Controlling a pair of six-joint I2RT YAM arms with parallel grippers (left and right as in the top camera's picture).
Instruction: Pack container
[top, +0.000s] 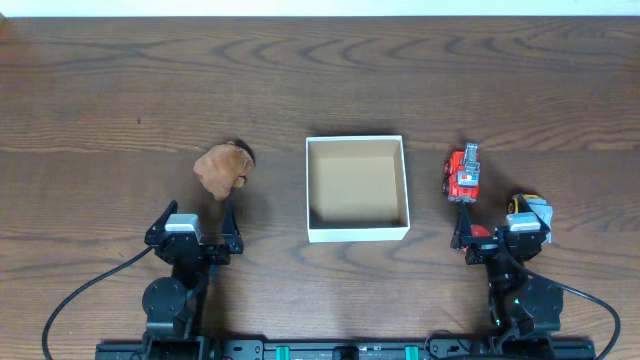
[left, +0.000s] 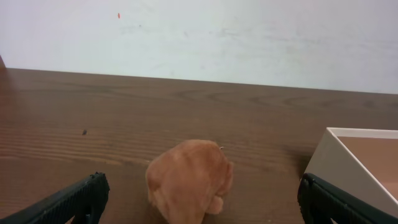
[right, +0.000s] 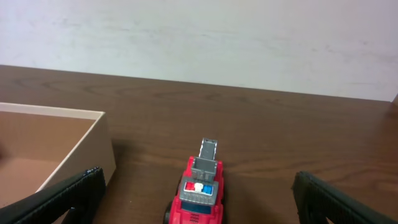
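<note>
Container (top: 357, 233) packing just starting: holding left gripper (top: 198, 222) and right gripper (top: 497, 225) spread wide, gripping nothing; likely needing a reach toward plush toy (top: 222, 167) or fire truck (top: 462, 173).

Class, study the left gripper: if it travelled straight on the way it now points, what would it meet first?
The left gripper, jaws open, would probably pass over the brown stuffed toy and meet the white wall first; the toy lies just ahead, roughly centred. The box sits off to its right.
</note>
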